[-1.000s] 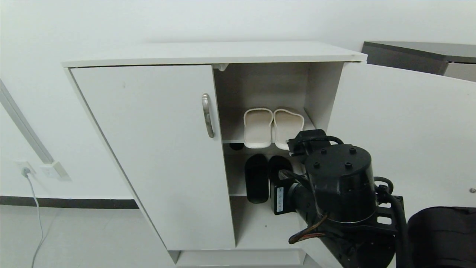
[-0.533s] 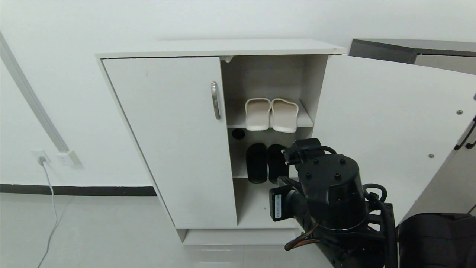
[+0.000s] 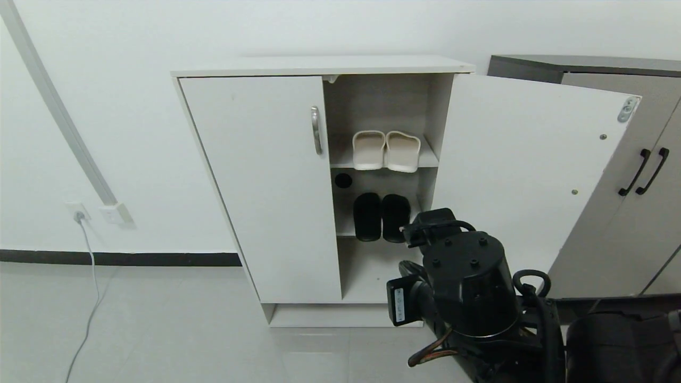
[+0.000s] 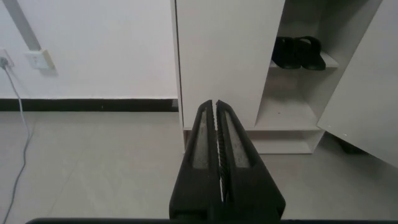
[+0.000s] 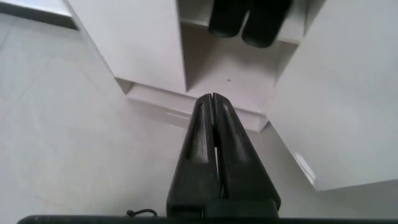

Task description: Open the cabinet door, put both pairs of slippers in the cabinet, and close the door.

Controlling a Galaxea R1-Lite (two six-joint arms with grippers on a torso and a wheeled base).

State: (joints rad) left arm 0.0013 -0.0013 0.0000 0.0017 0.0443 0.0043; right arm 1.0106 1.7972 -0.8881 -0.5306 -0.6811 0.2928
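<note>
Both pairs stowed in white two-door laminate cabinet [image 3: 319, 65]: cream foam slippers [image 3: 386, 151] on upper shelf, black rubber slippers [image 3: 382, 217] on shelf below. Right-hand white door [image 3: 521, 170] stands wide open; judged only closing remains. Fingers pinched together, empty, apart from cabinet: left gripper [image 4: 216, 107], right gripper [image 5: 213, 99]

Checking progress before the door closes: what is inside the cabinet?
In the cabinet, white slippers sit on the upper shelf, black slippers on the shelf below. The closed left door hides the left half.

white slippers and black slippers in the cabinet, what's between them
Only the shelf board the white slippers sit on, with the black slippers below; head view.
</note>
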